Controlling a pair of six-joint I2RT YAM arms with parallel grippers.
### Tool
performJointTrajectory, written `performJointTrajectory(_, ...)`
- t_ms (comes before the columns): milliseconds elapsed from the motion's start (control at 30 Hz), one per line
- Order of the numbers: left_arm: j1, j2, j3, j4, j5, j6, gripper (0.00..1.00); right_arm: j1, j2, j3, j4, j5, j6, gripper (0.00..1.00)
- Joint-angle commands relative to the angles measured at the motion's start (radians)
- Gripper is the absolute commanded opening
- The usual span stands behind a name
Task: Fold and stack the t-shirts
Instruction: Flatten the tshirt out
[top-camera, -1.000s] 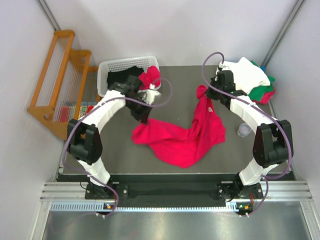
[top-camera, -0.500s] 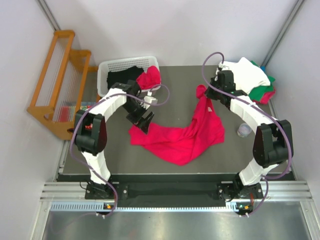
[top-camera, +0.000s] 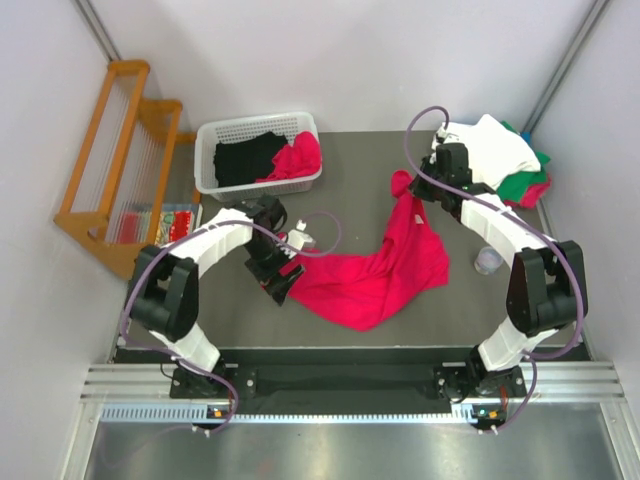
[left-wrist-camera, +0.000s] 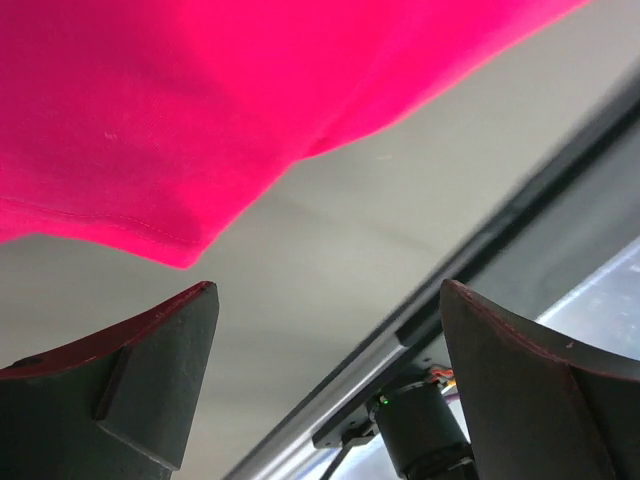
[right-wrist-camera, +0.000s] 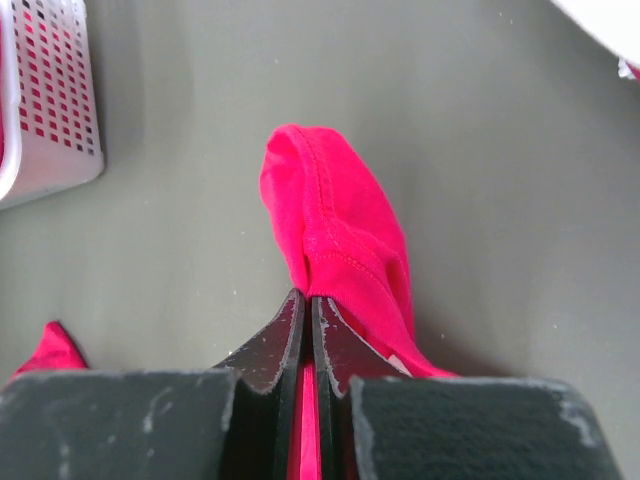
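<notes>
A crimson-red t-shirt (top-camera: 375, 270) lies crumpled across the middle of the table. My right gripper (top-camera: 413, 192) is shut on its far corner, and the right wrist view shows a bunch of the red cloth (right-wrist-camera: 335, 220) pinched at the closed fingertips of the gripper (right-wrist-camera: 308, 300). My left gripper (top-camera: 281, 285) hangs open at the shirt's near left edge with nothing between its fingers. In the left wrist view the red hem (left-wrist-camera: 200, 100) lies just beyond the wide-apart tips of the gripper (left-wrist-camera: 325, 300). More t-shirts are stacked at the back right: white (top-camera: 495, 145) over green (top-camera: 525, 183).
A white lattice basket (top-camera: 205, 170) at the back left holds a black t-shirt (top-camera: 245, 157) and a red one (top-camera: 298, 157). A small clear cup (top-camera: 487, 261) stands right of the spread shirt. A wooden rack (top-camera: 115, 160) leans beyond the table's left edge.
My left gripper has opened, let go of the shirt's left part, and moved toward the near edge. That part of the shirt has dropped flat. The right gripper has kept its grip and place.
</notes>
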Motion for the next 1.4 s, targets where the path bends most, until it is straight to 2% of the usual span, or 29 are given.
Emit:
performJointTrajectory(0,0.014,0.051,-0.058,0.167,-0.138,-0.058,0.95,-0.017,-0.056,-0.007,0.048,-0.009,0.007,0.0)
performJointTrajectory(200,0.014,0.073,-0.06,0.253,-0.146,-0.103,0.92,-0.015,-0.062,-0.007,0.043,-0.012,0.005,0.0)
performJointTrajectory(500,0.032,0.08,-0.02,0.259,-0.116,-0.125,0.89,-0.017,-0.059,-0.016,0.048,-0.019,0.004,0.0)
performJointTrajectory(600,0.036,0.085,-0.014,0.257,-0.107,-0.126,0.8,-0.017,-0.06,-0.013,0.046,-0.021,0.005,0.0)
performJointTrajectory(633,0.036,0.088,-0.012,0.257,-0.106,-0.126,0.71,-0.015,-0.059,-0.012,0.046,-0.023,0.005,0.0)
performJointTrajectory(733,0.04,0.1,0.002,0.254,-0.103,-0.126,0.58,-0.017,-0.062,-0.009,0.045,-0.023,0.004,0.0)
performJointTrajectory(833,0.04,0.109,0.006,0.247,-0.101,-0.129,0.57,-0.017,-0.065,-0.009,0.045,-0.021,0.001,0.0)
performJointTrajectory(933,0.04,0.12,-0.004,0.247,-0.106,-0.126,0.62,-0.018,-0.068,-0.007,0.043,-0.023,0.004,0.0)
performJointTrajectory(967,0.042,0.123,-0.009,0.248,-0.11,-0.128,0.7,-0.021,-0.068,-0.007,0.042,-0.024,0.002,0.0)
performJointTrajectory(1067,0.042,0.123,-0.032,0.253,-0.126,-0.128,0.8,-0.02,-0.072,-0.007,0.043,-0.026,0.004,0.0)
performJointTrajectory(1100,0.045,0.116,-0.037,0.257,-0.13,-0.128,0.87,-0.02,-0.073,-0.009,0.045,-0.026,0.004,0.0)
performJointTrajectory(1133,0.049,0.099,-0.044,0.259,-0.124,-0.131,0.88,-0.02,-0.071,-0.009,0.043,-0.026,0.002,0.0)
performJointTrajectory(1267,0.075,0.074,-0.035,0.244,-0.107,-0.134,0.82,-0.023,-0.068,-0.012,0.048,-0.029,0.004,0.0)
performJointTrajectory(1367,0.075,0.082,-0.032,0.225,-0.092,-0.134,0.65,-0.023,-0.065,-0.01,0.048,-0.033,0.01,0.0)
